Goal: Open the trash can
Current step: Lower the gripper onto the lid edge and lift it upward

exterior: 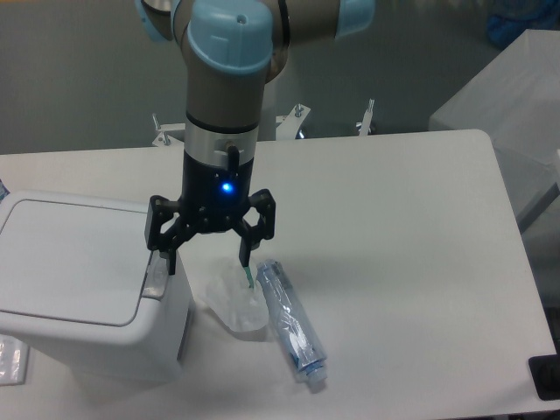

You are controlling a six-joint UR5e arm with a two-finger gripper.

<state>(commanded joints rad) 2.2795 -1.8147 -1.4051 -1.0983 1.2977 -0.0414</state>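
With its jaws spread wide and nothing held between them, the black two-finger gripper (208, 248) is hung over the right edge of the white boxy plastic trash can (87, 289), which is set at the near left of the white table (394, 227). One fingertip is placed just above the grey push latch (156, 273) on the lid's right edge, probably so the latch can be pressed down; whether contact is made cannot be told. The flat hinged lid (74, 260) is seen shut, so the bin's contents are hidden and the task is judged not yet done. Just right of the bin, a crumpled white plastic wrapper (234, 306) with a green strip is lying on the table, touched on its right by a clear plastic bottle (291, 321) laid on its side. Both are left outside the bin, likely waiting to be thrown in. A small clear packet (10, 359) is seen near the bin's left corner.
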